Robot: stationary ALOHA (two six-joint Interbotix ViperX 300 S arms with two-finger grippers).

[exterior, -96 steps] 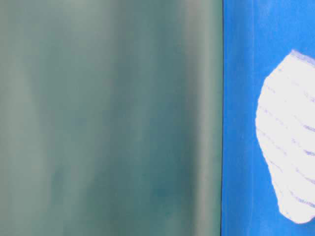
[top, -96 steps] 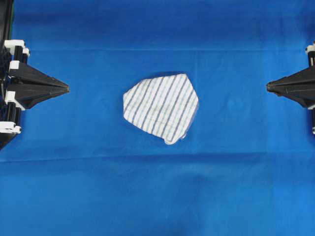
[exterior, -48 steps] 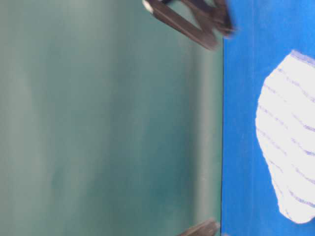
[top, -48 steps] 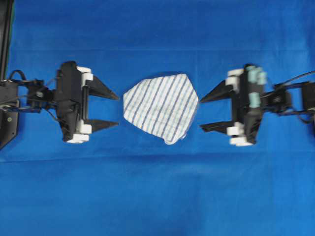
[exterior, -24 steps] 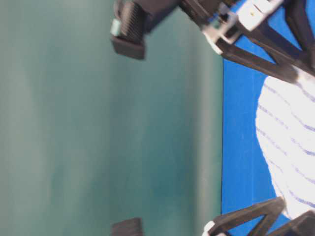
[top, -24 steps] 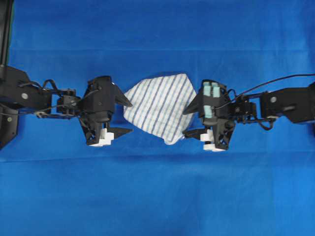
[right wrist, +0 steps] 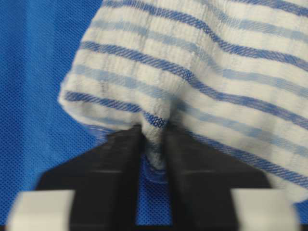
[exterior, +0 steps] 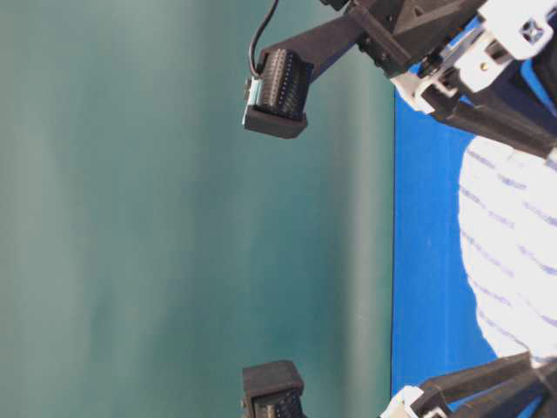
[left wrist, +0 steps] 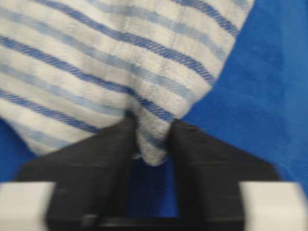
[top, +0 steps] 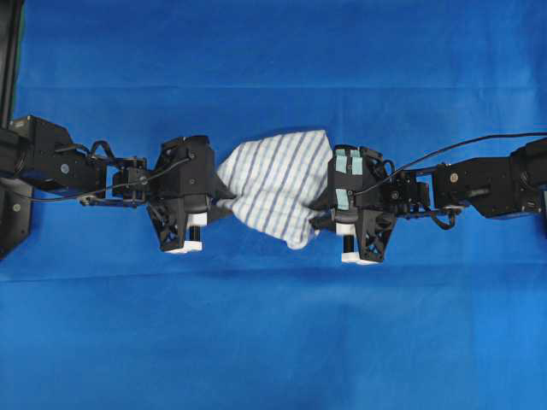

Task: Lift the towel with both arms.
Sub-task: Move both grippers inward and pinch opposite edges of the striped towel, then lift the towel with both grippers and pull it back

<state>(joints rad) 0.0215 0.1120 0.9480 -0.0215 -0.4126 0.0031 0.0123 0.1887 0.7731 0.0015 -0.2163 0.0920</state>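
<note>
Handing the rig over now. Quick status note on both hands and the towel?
Left hand: shut on the left edge of the towel, a fold of cloth pinched between its fingers.
Right hand: shut on the towel's right edge, the same kind of pinch.
Towel: lies between the two hands in the middle of the blue cloth, bunched at both pinch points. It has not come off the cloth yet.
Done: both grasps made.
Left: raise both arms together and lift the towel clear.
</note>
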